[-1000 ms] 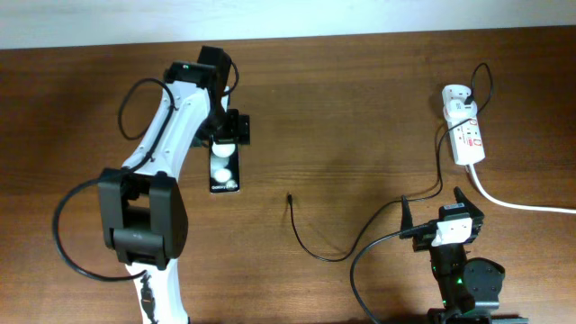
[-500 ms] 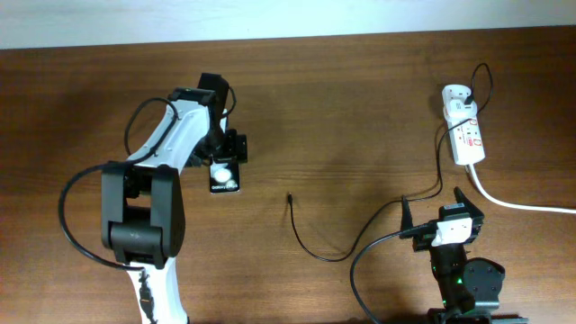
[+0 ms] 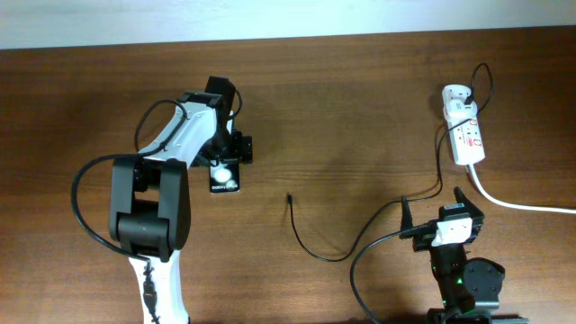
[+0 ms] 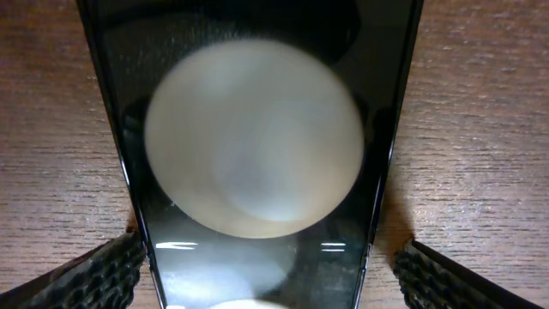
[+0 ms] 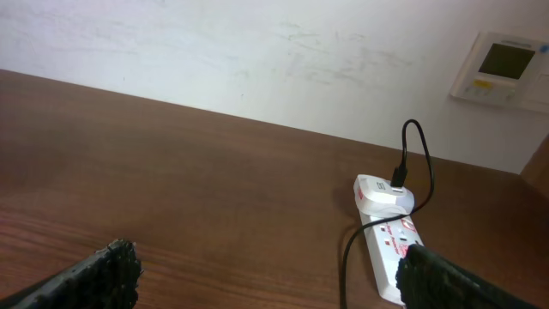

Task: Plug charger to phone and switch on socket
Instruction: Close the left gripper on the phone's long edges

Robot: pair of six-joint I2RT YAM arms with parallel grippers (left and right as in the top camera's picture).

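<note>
Brown wood surface (image 3: 360, 108) was seen, white wall (image 5: 214, 51) at 12 o'clock; left pincer (image 3: 226, 151) was spread astride phone (image 3: 224, 176), not clamped; right pincer (image 3: 434, 207) was spread wide, empty.

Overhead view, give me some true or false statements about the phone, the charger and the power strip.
1. The charger has its plug tip lying loose, apart from the phone. True.
2. The right gripper holds the charger. False: its jaws are open and empty.
3. The left gripper has its jaws either side of the phone. True.
4. The power strip lies beside the phone. False: it is far off, on the right gripper's side.
</note>
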